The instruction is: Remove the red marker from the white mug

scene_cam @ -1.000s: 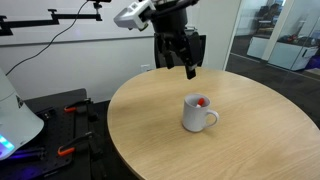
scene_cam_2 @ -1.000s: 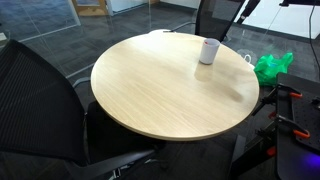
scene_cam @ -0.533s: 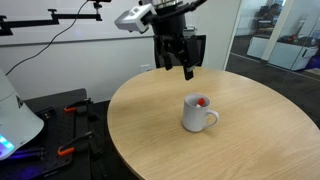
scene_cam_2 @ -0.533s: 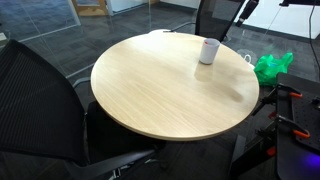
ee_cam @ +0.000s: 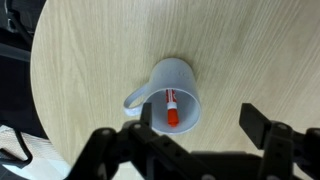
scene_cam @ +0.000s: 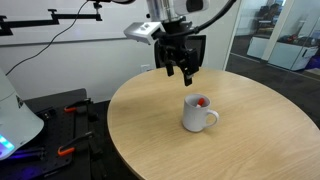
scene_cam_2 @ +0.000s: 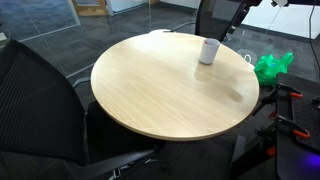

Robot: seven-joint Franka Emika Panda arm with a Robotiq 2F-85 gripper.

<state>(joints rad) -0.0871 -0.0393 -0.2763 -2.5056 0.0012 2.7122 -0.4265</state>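
Observation:
The white mug stands upright on the round wooden table; it also shows in an exterior view and in the wrist view. The red marker lies inside the mug, its red tip showing at the rim. My gripper hangs open and empty in the air above and behind the mug, apart from it. In the wrist view its two fingers spread wide, one by the mug's rim and one to the side.
A black chair stands at the table's near edge. A green bag lies on the floor by the table. A white device and red-handled tools sit to the side. Glass walls stand behind.
The arm has shifted a little and lowered slightly toward the mug, still open. The mug and marker have not moved.

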